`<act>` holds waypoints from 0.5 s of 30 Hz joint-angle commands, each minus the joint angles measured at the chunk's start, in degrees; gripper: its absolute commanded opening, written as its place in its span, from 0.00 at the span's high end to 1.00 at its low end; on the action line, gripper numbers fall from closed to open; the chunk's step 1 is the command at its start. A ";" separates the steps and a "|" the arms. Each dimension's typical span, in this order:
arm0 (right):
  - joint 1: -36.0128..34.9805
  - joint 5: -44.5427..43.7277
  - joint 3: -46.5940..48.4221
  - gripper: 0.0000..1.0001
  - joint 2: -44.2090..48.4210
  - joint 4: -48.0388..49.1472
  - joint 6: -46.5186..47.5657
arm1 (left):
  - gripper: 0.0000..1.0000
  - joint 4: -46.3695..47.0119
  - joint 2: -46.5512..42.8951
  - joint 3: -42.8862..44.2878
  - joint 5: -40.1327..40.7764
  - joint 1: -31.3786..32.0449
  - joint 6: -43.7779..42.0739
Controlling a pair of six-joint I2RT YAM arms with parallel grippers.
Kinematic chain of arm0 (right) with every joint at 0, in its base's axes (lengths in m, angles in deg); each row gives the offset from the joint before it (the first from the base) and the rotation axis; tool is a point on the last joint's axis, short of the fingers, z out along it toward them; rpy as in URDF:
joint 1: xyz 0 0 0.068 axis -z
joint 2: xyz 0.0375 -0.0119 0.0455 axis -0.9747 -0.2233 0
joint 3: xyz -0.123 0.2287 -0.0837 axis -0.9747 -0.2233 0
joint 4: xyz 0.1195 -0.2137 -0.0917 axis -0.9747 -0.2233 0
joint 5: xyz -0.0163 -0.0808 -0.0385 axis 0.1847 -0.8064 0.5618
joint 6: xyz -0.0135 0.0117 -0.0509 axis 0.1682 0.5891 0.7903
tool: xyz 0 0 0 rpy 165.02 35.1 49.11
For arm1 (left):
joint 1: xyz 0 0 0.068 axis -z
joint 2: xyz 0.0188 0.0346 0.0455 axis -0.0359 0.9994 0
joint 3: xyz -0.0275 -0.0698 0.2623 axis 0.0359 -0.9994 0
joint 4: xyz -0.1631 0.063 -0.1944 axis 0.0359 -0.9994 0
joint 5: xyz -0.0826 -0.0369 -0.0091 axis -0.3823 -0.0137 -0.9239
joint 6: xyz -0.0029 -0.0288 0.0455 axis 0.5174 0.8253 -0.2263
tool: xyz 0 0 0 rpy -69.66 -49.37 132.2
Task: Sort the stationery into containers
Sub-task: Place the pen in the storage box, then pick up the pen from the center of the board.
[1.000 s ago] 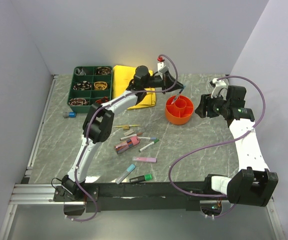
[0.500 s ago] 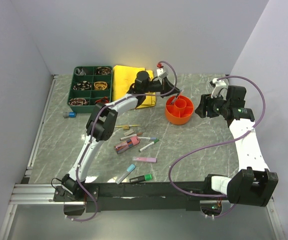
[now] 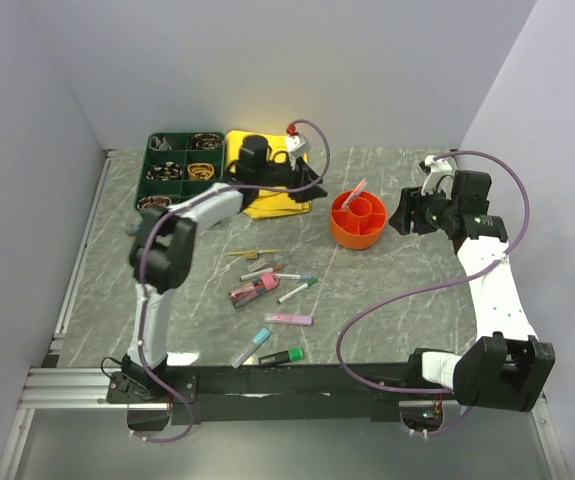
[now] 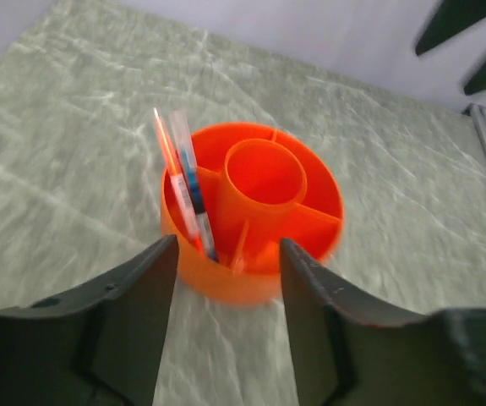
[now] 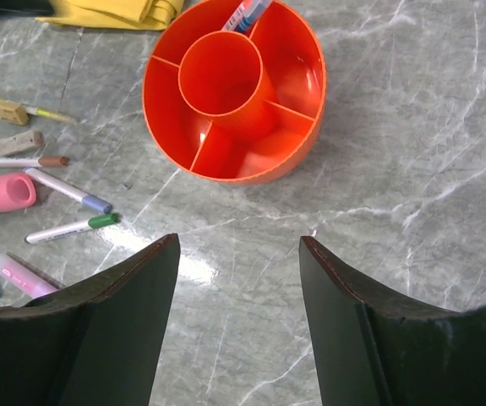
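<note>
The round orange pot (image 3: 358, 222) stands right of centre, with two slim pens (image 4: 185, 183) leaning in one outer section. My left gripper (image 4: 228, 245) is open and empty, just short of the pot (image 4: 255, 211) on its left. It reaches out over the yellow cloth (image 3: 272, 200). My right gripper (image 5: 238, 241) is open and empty on the pot's (image 5: 234, 89) right. Several pens and markers (image 3: 272, 290) lie loose in the middle of the table. The dark green tray (image 3: 182, 172) is at the back left.
A pink highlighter (image 3: 289, 319), a blue-capped marker (image 3: 252, 347) and a green-ended marker (image 3: 282, 356) lie near the front rail. In the right wrist view a pink cap (image 5: 10, 192) and two small erasers (image 5: 19, 142) lie left of the pot. Walls enclose the table.
My left gripper has opened, left a pen standing in the orange pot, and drawn back to the left. The right arm has stayed put.
</note>
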 commanded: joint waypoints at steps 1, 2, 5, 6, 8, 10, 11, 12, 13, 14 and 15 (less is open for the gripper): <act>-0.32 1.35 -0.25 0.33 0.96 2.54 0.24 | 0.40 -27.94 -16.70 -2.90 1.84 -1.02 -27.11; -0.32 2.05 -0.43 0.33 1.31 2.54 0.33 | 0.39 -42.04 -17.58 -2.73 3.17 -1.02 -32.30; -0.50 2.93 -1.39 0.32 1.67 2.80 0.59 | 0.40 -65.02 -17.51 -0.80 10.17 -0.93 -45.69; -0.50 3.54 -1.65 0.32 1.67 2.97 0.59 | 0.41 -69.38 -15.76 0.16 11.60 -0.84 -49.54; -0.67 3.64 -1.83 0.32 1.76 2.97 0.68 | 0.44 -77.11 -13.91 1.75 16.42 -0.84 -50.98; -1.20 3.64 -1.75 0.32 1.84 2.80 1.38 | 0.45 -77.86 -12.50 0.36 19.25 -0.84 -51.25; -1.55 3.46 -1.75 0.32 2.19 2.71 1.64 | 0.45 -77.52 -12.58 -0.69 20.14 -0.84 -50.90; -2.16 3.03 -1.83 0.32 2.28 2.71 1.91 | 0.45 -75.08 -13.10 -1.92 22.23 -0.84 -50.37; -2.60 2.59 -1.92 0.32 2.46 2.36 2.69 | 0.44 -73.92 -13.46 -4.11 22.86 -0.84 -49.93; -2.78 2.32 -1.92 0.31 2.72 2.27 2.96 | 0.44 -72.87 -13.55 -5.09 23.48 -0.84 -49.14; -3.05 2.23 -2.01 0.31 2.98 2.18 3.14 | 0.44 -71.29 -13.55 -5.71 24.79 -0.67 -48.70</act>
